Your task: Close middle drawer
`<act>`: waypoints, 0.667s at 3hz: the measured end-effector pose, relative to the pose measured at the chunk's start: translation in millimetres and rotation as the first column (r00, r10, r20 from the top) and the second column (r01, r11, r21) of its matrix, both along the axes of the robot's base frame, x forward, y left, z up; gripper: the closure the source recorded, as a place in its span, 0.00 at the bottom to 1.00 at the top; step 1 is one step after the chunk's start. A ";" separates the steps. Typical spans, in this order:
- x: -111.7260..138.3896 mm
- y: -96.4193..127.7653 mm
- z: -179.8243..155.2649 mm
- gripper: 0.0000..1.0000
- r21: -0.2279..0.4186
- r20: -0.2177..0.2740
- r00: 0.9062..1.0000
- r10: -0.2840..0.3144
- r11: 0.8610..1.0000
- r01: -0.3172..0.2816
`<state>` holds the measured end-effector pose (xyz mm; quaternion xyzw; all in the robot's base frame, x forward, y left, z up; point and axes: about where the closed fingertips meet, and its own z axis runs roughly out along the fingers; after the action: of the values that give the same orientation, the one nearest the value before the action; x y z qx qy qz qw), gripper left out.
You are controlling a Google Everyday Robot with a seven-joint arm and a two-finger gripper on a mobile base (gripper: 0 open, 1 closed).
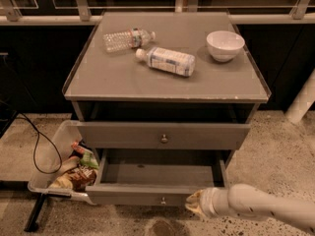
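Note:
The middle drawer (147, 194) is the lower knobbed grey drawer of the cabinet. It stands pulled out, its inside bare, its front facing me with a small knob (162, 200) at centre. Above it is the similar knobbed drawer front (164, 134), pushed further in. My gripper (195, 204) sits at the end of the white arm (266, 208) coming from the lower right, against the right part of the middle drawer's front.
On the cabinet top (167, 77) lie a clear water bottle (127, 39), a white labelled bottle (167, 61) and a white bowl (225, 44). A clear bin of snack packets (69, 168) stands on the floor at left, with a black cable (37, 146) beside it.

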<state>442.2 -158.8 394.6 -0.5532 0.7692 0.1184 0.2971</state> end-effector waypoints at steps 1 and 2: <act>29.1 2.5 11.2 0.89 -0.002 0.032 0.999 -0.025 1.000 0.025; 84.8 -3.4 65.7 1.00 -0.041 0.138 0.987 -0.082 0.995 0.088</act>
<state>526.9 -162.2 460.3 -0.5336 0.7726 0.0495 0.3404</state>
